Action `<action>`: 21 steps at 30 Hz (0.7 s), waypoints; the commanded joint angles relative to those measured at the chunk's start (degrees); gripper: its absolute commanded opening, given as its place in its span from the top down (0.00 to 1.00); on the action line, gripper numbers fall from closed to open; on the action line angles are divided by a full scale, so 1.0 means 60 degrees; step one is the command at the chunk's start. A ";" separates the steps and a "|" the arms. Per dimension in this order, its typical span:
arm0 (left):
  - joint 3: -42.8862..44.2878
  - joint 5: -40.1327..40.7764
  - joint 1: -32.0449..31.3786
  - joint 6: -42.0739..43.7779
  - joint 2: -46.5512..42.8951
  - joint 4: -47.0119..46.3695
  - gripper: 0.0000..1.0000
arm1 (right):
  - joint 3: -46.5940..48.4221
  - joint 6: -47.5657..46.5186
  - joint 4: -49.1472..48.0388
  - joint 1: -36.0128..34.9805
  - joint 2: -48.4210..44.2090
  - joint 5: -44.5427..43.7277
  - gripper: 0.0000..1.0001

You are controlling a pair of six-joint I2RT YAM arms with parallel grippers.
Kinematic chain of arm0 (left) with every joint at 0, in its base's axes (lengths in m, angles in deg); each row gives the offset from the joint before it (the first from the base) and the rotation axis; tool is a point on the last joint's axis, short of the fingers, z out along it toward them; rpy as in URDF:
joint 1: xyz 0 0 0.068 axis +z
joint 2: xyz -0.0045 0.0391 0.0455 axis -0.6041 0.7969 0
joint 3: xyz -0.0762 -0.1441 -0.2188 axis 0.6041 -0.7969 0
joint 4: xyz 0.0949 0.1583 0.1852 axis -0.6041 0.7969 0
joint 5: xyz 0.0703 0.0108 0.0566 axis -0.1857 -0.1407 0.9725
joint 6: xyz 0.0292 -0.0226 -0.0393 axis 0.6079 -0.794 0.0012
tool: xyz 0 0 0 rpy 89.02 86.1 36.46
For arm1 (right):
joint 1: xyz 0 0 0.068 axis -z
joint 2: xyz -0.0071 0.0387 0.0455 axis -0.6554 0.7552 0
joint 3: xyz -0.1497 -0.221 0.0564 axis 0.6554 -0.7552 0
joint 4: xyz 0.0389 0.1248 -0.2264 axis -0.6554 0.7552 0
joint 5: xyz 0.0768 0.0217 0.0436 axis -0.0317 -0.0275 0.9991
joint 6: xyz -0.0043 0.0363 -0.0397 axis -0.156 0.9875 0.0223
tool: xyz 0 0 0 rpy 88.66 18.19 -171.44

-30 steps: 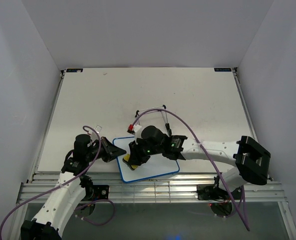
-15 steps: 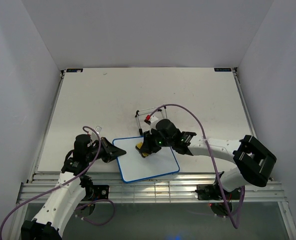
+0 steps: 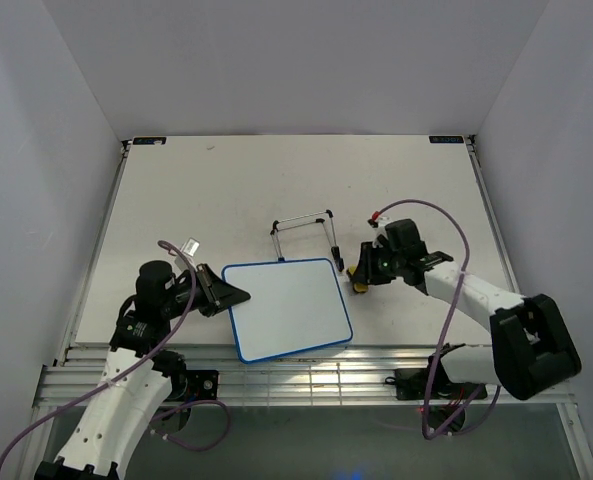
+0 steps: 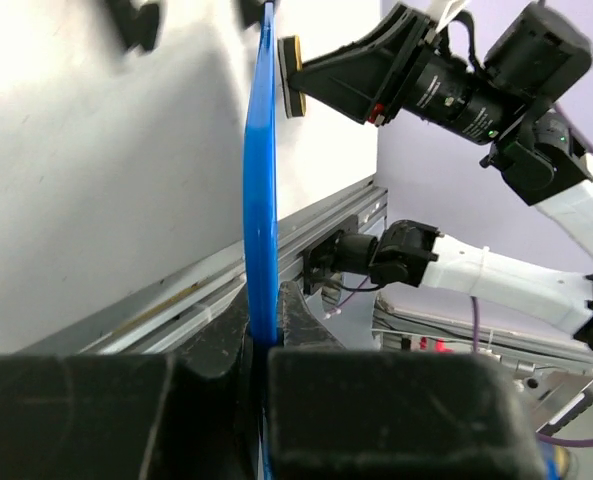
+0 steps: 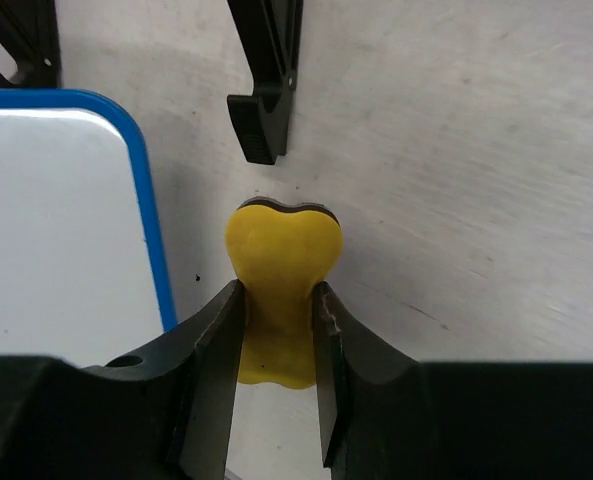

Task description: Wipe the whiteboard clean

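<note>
Two arms show from above. The whiteboard (image 3: 288, 308) lies near the front edge of the table (image 3: 176, 190), its face clean white. The left gripper (image 3: 228, 296) is clamped on the board's left edge. The right gripper (image 3: 359, 280) pinches a yellow eraser (image 3: 357, 287) just beside the board's right edge.

From the left wrist, the blue frame stands edge-on, squeezed between both fingers.

From the right wrist, the fingers (image 5: 216, 350) press the eraser; a black stand foot (image 5: 266, 110) is just beyond it.
</note>
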 commanded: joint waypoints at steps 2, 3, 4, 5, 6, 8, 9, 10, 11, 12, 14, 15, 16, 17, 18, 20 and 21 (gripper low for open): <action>0.1156 -0.0311 -0.0013 0.0424 -0.0156 -0.0254 1.00 | 0.0636 -0.1080 0.1748 0.0793 -0.1737 0.0460 0.92; 0.1229 -0.0369 -0.0013 0.0409 -0.0127 -0.0254 1.00 | 0.0927 -0.1154 0.1996 0.0895 -0.2116 0.0446 0.92; 0.1389 -0.0399 -0.0013 0.0409 -0.0084 -0.0240 1.00 | 0.1075 -0.1227 0.2434 0.1013 -0.2251 0.0373 0.92; 0.1478 -0.0399 -0.0013 0.0394 -0.0069 -0.0240 1.00 | 0.1207 -0.1344 0.2670 0.1086 -0.2440 -0.0048 0.92; 0.1580 -0.0443 -0.0013 0.0438 -0.0068 -0.0240 1.00 | 0.1339 -0.1388 0.2861 0.1188 -0.2500 -0.0371 0.92; 0.1887 -0.0414 -0.0013 0.0642 -0.0039 -0.0240 1.00 | 0.1647 -0.1374 0.3316 0.1700 -0.2400 -0.1379 0.92; 0.1976 -0.0356 -0.0013 0.0687 -0.0054 -0.0298 1.00 | 0.1750 -0.1273 0.3419 0.1920 -0.2282 -0.1777 0.92; 0.2049 -0.0210 -0.0013 0.0716 -0.0039 -0.0342 1.00 | 0.1925 -0.1185 0.3521 0.2270 -0.2151 -0.2187 0.92; 0.2210 -0.0136 -0.0013 0.0716 -0.0025 -0.0386 1.00 | 0.1985 -0.1024 0.3638 0.2418 -0.1801 -0.3032 0.92; 0.2327 -0.0092 -0.0013 0.0615 0.0019 -0.0517 1.00 | 0.2043 -0.0907 0.3683 0.2579 -0.1609 -0.3360 0.92; 0.2634 0.0010 -0.0013 0.0468 0.0078 -0.0664 1.00 | 0.2160 -0.0789 0.3654 0.2990 -0.1011 -0.4018 0.92; 0.2752 0.0069 -0.0013 0.0424 0.0078 -0.0708 1.00 | 0.2204 -0.0774 0.3625 0.3107 -0.0760 -0.4153 0.92; 0.2869 0.0142 -0.0013 0.0452 0.0093 -0.0694 1.00 | 0.2248 -0.0788 0.3596 0.3311 -0.0526 -0.4284 0.92; 0.3131 0.0230 -0.0013 0.0496 0.0165 -0.0694 1.00 | 0.2307 -0.0788 0.3436 0.3415 -0.0059 -0.4416 0.92; 0.3250 0.0260 -0.0028 0.0555 0.0209 -0.0607 1.00 | 0.2322 -0.0803 0.3333 0.3547 0.0177 -0.4331 0.92; 0.3441 0.0289 -0.0013 0.0716 0.0312 -0.0533 1.00 | 0.2409 -0.0730 0.3186 0.3942 0.0747 -0.3907 0.91; 0.3514 0.0304 -0.0013 0.0745 0.0341 -0.0518 1.00 | 0.2424 -0.0686 0.3026 0.3987 0.0881 -0.3890 0.90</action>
